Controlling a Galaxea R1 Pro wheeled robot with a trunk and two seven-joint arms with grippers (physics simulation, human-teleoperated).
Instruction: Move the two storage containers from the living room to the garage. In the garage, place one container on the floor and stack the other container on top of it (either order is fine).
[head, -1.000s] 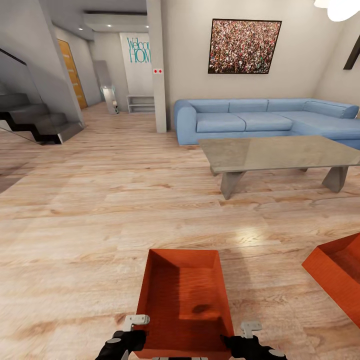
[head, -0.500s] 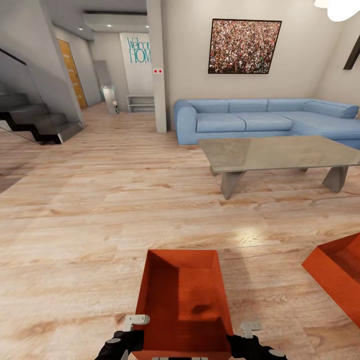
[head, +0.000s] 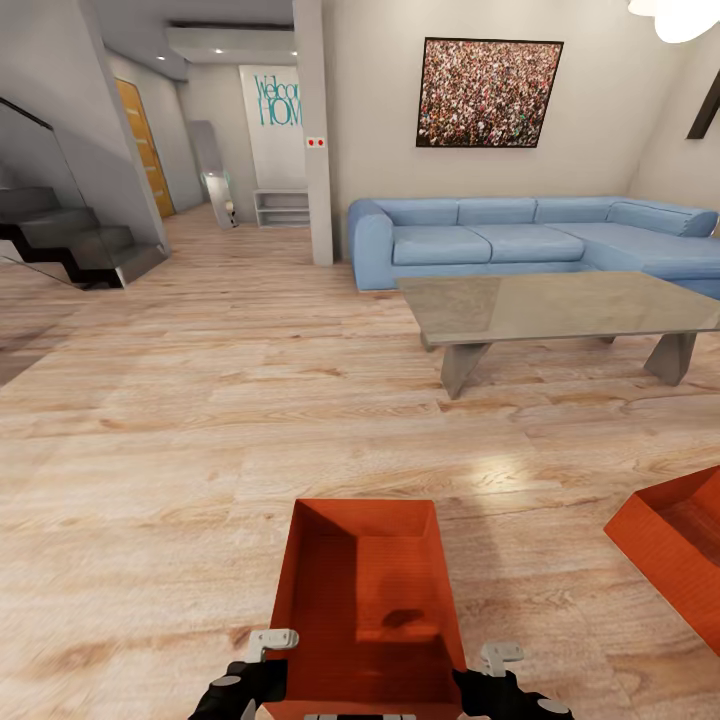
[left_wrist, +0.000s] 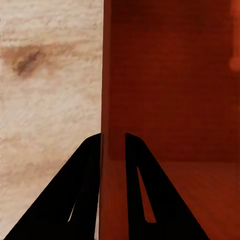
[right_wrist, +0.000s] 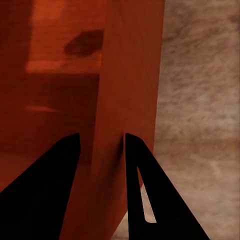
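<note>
Head view: "Welcome HOME" wall sign (head: 277, 100)

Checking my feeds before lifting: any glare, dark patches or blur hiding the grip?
Head view: sharp; sheen on the grey glossy low table; small dark patch inside the orange-red rectangular storage bin. Both wrist views: jaws are plain black silhouettes against that bin's walls, slightly soft.
</note>
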